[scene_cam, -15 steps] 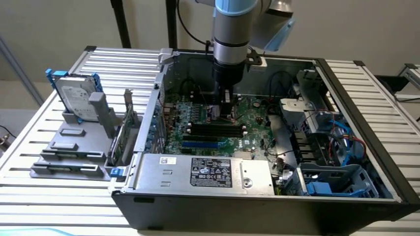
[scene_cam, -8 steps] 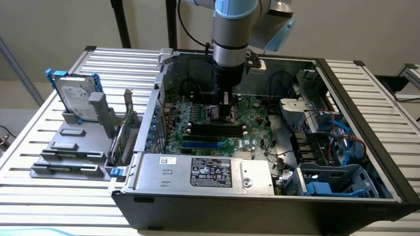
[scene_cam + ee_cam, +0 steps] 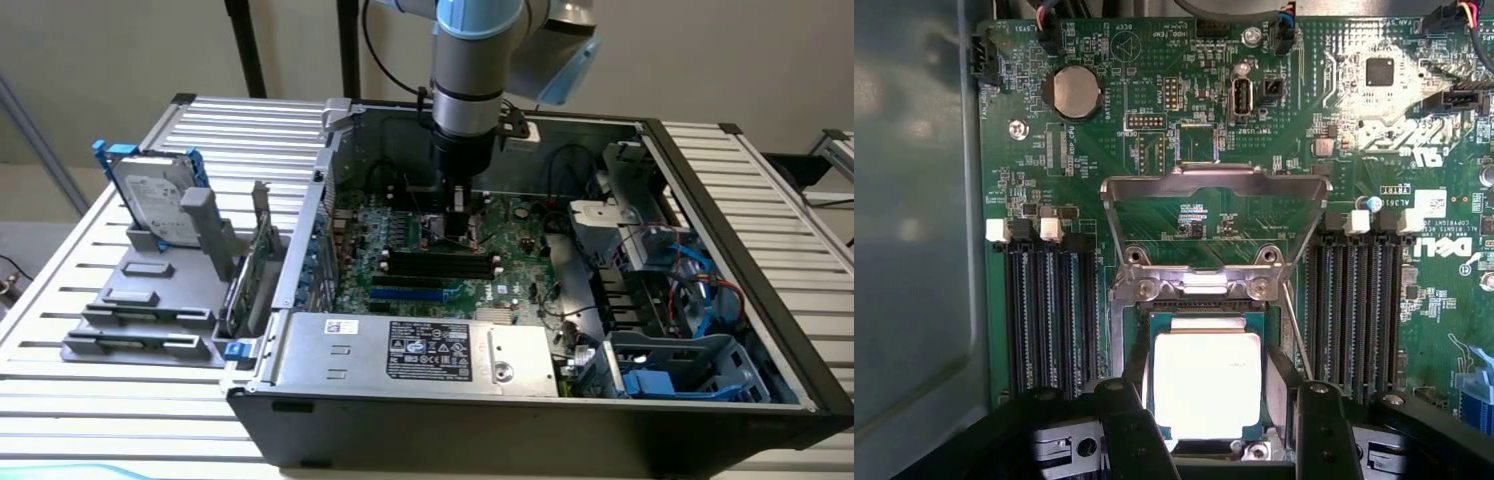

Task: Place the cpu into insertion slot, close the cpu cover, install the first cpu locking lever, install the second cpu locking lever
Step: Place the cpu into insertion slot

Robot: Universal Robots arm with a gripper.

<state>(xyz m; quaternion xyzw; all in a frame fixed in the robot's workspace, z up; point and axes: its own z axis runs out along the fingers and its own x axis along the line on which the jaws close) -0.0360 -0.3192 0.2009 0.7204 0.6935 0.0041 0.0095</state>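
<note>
- One small square silvery cpu sits in the square black insertion slot on the green motherboard.
- The thin silvery metal cpu cover stands tipped up at the slot's edge.
- The black gripper holds the cpu, with a finger on each side of it.

Silver-grey cylindrical arm, pale blue joint caps, black cable alongside, black gripper with two dark fingers

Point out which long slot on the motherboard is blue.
The blue slot nearest the silver power supply; the long slots beyond it, toward the gripper, are black.
</note>
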